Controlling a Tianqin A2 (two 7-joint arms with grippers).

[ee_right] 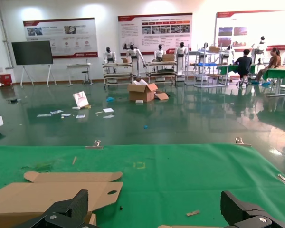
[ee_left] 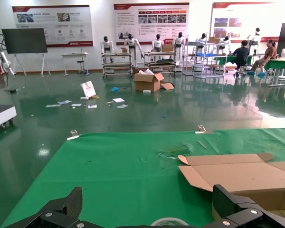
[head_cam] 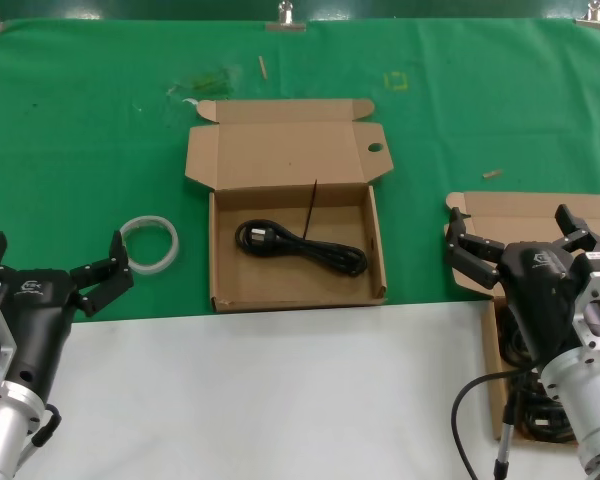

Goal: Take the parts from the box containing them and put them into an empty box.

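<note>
The holed-flap box lies open at the table's middle with one black cord coiled inside. Its lid also shows in the left wrist view and the right wrist view. The plain-flap box sits at the right, mostly hidden under my right arm. Black cords show in it beside the arm. My right gripper hovers open and empty over that box; in its own view the gripper holds nothing. My left gripper is open and empty at the left, as its own view confirms.
A white ring lies on the green cloth just beyond my left gripper and shows in the left wrist view. A small wood chip lies behind the right box. The near part of the table is white.
</note>
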